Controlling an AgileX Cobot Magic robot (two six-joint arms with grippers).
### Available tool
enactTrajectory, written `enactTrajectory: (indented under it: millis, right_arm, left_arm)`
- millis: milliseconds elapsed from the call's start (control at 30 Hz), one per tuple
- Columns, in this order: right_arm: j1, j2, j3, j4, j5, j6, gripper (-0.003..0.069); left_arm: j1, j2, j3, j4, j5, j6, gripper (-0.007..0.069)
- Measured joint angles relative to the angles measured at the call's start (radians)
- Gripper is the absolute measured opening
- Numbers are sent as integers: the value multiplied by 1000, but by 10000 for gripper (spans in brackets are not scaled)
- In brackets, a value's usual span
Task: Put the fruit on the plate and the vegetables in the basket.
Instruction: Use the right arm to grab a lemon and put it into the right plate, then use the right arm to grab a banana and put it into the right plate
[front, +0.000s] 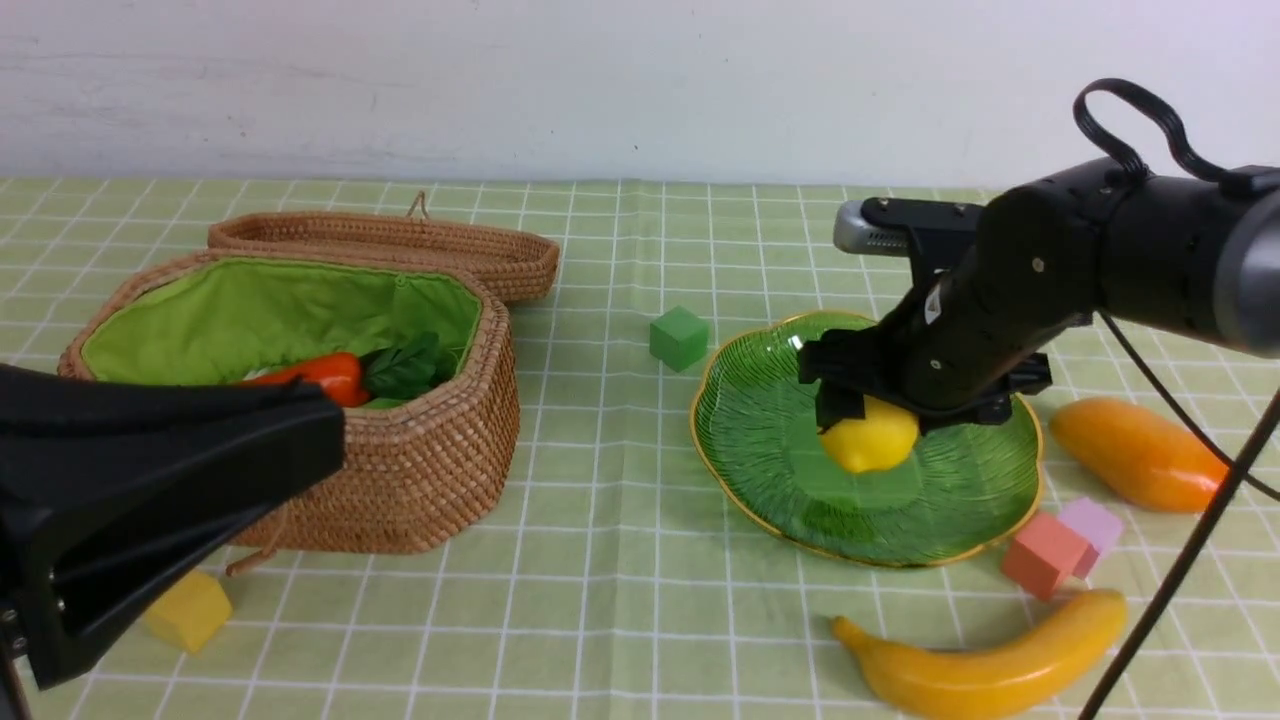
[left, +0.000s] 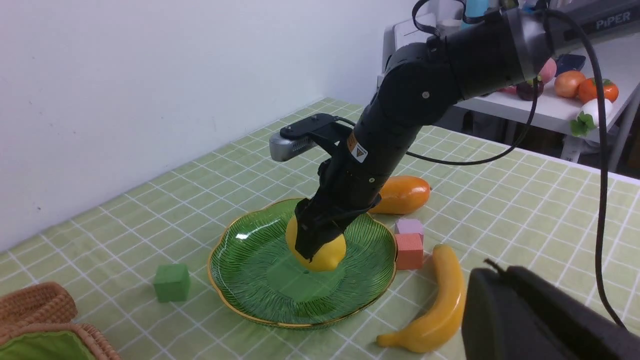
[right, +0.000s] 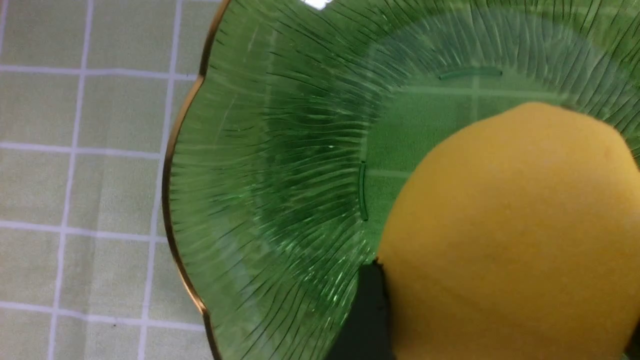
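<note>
My right gripper (front: 870, 425) is shut on the yellow lemon (front: 872, 440) and holds it just above the middle of the green plate (front: 770, 470). In the right wrist view the lemon (right: 510, 230) fills the space between the dark fingers (right: 367, 305). The banana (front: 985, 665) lies on the cloth in front of the plate, and the mango (front: 1135, 452) lies to its right. A red pepper with green leaves beside it rests inside the wicker basket (front: 420, 470) at the left. My left gripper (front: 335, 440) hovers shut and empty in front of the basket.
A green cube (front: 679, 338) sits behind the plate's left side. A pink cube (front: 1043, 555) and a lilac cube (front: 1092, 525) stand at its front right. A yellow cube (front: 188, 610) lies in front of the basket. The basket's lid (front: 400, 245) hangs open behind.
</note>
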Motion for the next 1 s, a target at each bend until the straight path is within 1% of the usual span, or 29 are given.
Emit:
enactTrajectory:
  millis: [33, 67, 100, 133, 233, 367, 500, 633, 667, 767, 833, 900, 1000]
  right_arm:
    - [0, 0, 0, 0, 0, 0, 605]
    - [0, -2, 0, -9, -3, 0, 647]
    - [0, -2, 0, -9, -3, 0, 647]
    - [0, -7, 0, -22, -6, -3, 674]
    - [1, -39, 0, -28, 1, -4, 674]
    - [1, -108, -4, -36, 48, -5, 638]
    - [1, -209, -16, -37, 203, -73, 540]
    - [1, -307, -17, -12, 462, -311, 382]
    - [1, -334, -6, 1, 535, -399, 318]
    - [1, -388, 73, 40, 573, -556, 220]
    - [1, -414, 144, 62, 581, -632, 197]
    - [1, -428, 215, 84, 562, -735, 200]
    - [1, -432, 322, 108, 475, -878, 251]
  left_arm:
    - [0, 0, 0, 0, 0, 0, -13]
    - [0, 0, 0, 0, 10, 0, -13]
    - [0, 0, 0, 0, 12, 0, -13]
    - [0, 0, 0, 0, 25, 0, -13]
    - [0, 0, 0, 0, 37, 0, -13]
    - [0, 0, 0, 0, 40, 0, -13]
    - [0, 0, 0, 0, 40, 0, -11]
    - [0, 0, 0, 0, 42, 0, -7]
    - [0, 0, 0, 0, 50, 2, -6]
    - [0, 0, 0, 0, 95, 31, -5]
    - [0, 0, 0, 0, 150, 62, -4]
    - [0, 0, 0, 0, 213, 93, -2]
    - [0, 0, 0, -14, 257, 119, -2]
